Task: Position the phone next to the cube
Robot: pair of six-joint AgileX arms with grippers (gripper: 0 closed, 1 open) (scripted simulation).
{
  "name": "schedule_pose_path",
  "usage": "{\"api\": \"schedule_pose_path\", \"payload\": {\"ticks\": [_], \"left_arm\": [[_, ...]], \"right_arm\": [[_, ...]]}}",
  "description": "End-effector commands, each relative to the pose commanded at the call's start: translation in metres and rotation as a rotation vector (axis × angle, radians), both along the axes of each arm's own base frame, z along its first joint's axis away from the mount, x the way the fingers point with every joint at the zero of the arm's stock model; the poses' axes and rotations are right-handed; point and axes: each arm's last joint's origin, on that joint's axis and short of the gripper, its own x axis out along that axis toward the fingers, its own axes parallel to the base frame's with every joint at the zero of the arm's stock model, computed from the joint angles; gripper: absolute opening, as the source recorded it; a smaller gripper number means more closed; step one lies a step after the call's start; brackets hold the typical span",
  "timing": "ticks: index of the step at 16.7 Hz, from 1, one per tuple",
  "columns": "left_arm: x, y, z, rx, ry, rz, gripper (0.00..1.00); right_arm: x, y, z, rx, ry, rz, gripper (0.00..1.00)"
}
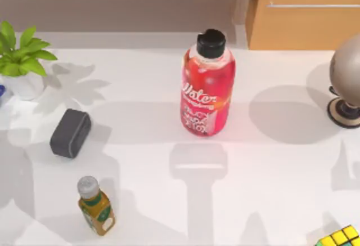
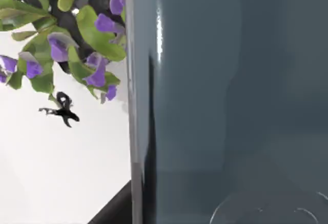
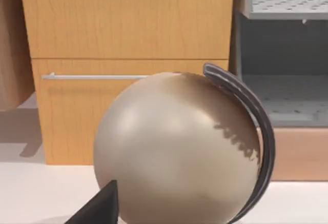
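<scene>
Close against the left wrist camera, the phone's (image 2: 230, 101) blue-grey face stands beside a purple-flowered plant (image 2: 77, 34); whether the left pincer holds it I cannot tell. At the worktop's (image 1: 270, 161) front right corner sits the cube (image 1: 340, 237). A globe (image 3: 177, 149) fronts the right wrist view; that pincer's state is likewise unclear.

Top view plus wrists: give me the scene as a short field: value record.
cube: table's near right corner, partly cut off by the picture edge
phone: blue-grey slab close before the left wrist camera, beside purple flowers
red bottle: upright, centre back
small bottle: standing near left
dark-grey block: left
potted plant: far left
globe: right edge
table: white
</scene>
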Motion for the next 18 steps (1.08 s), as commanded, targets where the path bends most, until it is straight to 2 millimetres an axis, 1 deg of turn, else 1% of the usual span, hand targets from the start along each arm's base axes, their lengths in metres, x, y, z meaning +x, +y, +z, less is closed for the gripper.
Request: {"api": "schedule_pose_path", "payload": {"ticks": [3,5,7,9,11,13,15,18], "left_arm": [[0.022,-0.054,0.008,-0.047,-0.02,-0.034,0.0],[0.032,-0.095,0.01,-0.083,-0.016,-0.059,0.0],[0.036,-0.138,0.01,-0.117,0.003,-0.082,0.0],[0.035,-0.182,0.007,-0.144,0.036,-0.101,0.0],[0.029,-0.226,0.002,-0.162,0.078,-0.116,0.0],[0.016,-0.269,-0.005,-0.168,0.124,-0.128,0.0],[-0.001,-0.309,-0.012,-0.161,0.17,-0.135,0.0],[-0.033,-0.361,-0.023,-0.138,0.226,-0.143,0.0]], "right_arm": [[0.0,0.0,0.0,0.0,0.0,0.0,1.0],[0.0,0.0,0.0,0.0,0.0,0.0,1.0],[0.0,0.0,0.0,0.0,0.0,0.0,1.0],[0.0,0.0,0.0,0.0,0.0,0.0,1.0],[0.0,0.0,0.0,0.0,0.0,0.0,1.0],[0.0,0.0,0.0,0.0,0.0,0.0,1.0],[0.0,0.0,0.0,0.0,0.0,0.0,1.0],[0.0,0.0,0.0,0.0,0.0,0.0,1.0]]}}
